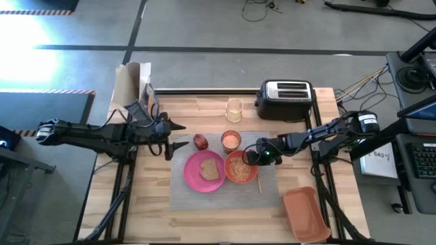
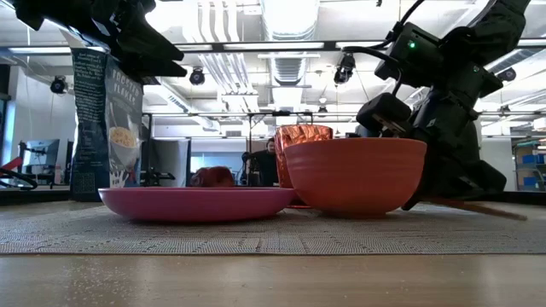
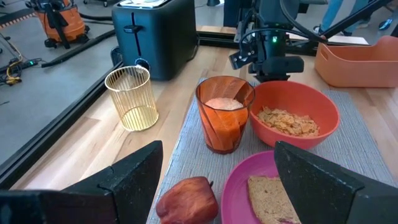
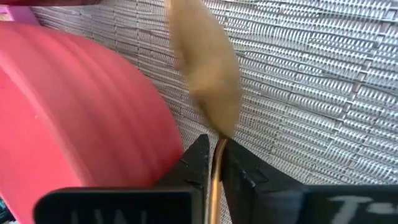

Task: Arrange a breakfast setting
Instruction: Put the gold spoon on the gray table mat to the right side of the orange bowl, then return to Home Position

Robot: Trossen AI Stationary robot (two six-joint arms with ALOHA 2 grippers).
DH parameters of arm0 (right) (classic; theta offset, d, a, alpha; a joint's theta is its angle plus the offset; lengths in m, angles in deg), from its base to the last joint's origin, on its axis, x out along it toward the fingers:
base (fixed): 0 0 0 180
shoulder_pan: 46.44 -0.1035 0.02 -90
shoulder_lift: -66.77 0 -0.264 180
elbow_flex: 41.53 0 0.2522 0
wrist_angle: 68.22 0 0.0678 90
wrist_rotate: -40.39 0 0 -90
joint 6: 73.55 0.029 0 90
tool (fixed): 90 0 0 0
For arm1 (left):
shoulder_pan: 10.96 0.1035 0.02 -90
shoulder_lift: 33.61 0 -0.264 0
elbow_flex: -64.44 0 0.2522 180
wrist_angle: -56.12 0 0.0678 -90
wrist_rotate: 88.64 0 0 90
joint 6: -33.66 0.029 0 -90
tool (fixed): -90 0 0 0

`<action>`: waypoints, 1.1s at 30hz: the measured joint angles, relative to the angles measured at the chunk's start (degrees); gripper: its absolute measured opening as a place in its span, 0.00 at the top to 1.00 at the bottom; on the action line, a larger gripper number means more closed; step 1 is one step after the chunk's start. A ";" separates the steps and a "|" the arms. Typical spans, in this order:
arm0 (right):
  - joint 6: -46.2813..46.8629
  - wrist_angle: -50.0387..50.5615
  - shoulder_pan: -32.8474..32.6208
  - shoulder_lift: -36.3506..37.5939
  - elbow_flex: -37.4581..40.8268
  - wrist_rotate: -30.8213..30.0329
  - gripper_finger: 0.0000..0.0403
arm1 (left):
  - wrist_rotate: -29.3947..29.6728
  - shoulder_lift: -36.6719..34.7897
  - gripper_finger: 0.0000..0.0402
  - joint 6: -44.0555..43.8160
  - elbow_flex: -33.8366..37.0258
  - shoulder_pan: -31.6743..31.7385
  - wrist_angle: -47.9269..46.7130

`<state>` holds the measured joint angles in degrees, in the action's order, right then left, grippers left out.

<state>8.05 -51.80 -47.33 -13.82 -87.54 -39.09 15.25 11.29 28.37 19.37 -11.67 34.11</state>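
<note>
Right tool (image 4: 214, 163) pinches the thin wooden utensil (image 4: 205, 68), just beside the orange bowl (image 4: 81, 112). Left tool (image 3: 217, 180) hangs released, facing the red apple (image 3: 186, 199).

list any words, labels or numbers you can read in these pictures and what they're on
None reads with certainty.
Cereal bag, low view: printed lettering above a picture of a bowl, too blurred to quote.
White sheet beside the table, high view: handwritten marks, too small to read.
Right tool, its own wrist view: pale letters on the dark body, cut off at the picture's edge, unreadable.
Toaster, orange cup, orange bowl: no text visible.
</note>
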 joint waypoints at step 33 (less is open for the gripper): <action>-16.58 19.84 7.27 28.10 0.00 -16.19 0.71 | -1.18 0.02 0.28 -5.78 0.04 -0.11 2.56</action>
<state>-8.53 -31.95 -40.06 14.28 -87.54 -55.27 14.07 11.32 22.59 19.42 -11.78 36.68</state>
